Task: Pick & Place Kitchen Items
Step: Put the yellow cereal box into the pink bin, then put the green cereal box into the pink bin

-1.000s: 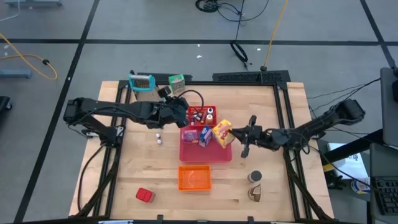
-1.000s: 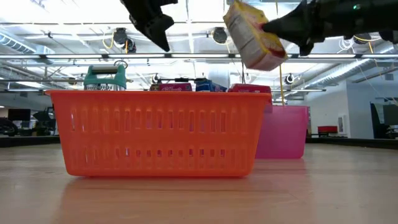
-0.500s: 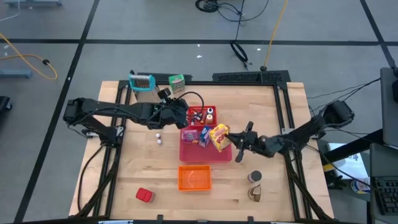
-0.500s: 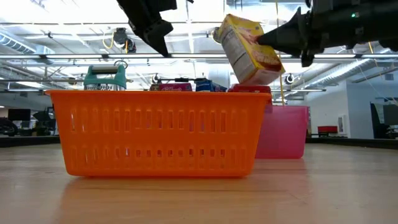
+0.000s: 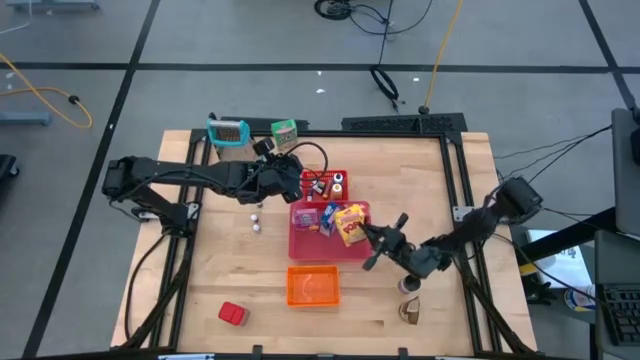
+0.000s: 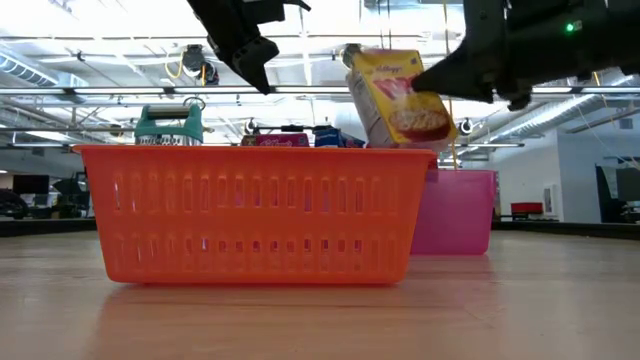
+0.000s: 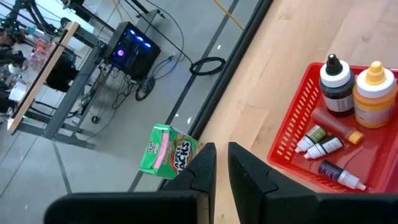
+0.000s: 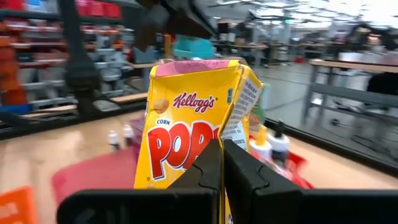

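1. Right gripper [image 5: 367, 238]: fingers clamped on the yellow cardboard Corn Pops cereal box [image 5: 350, 222], held above the right part of the pink plastic tray [image 5: 305, 246], higher than the rim of the orange slotted plastic basket [image 6: 255, 213] in the low view.
2. Left gripper [image 5: 287, 178]: fingers nearly together, nothing between them, raised just left of the red plastic tray [image 7: 292, 134] holding small bottles.
3. Green cardboard Apple Jacks box [image 7: 168, 150]: at the table's far edge.
4. Red block [image 5: 232, 314]: near front edge, left of the basket.
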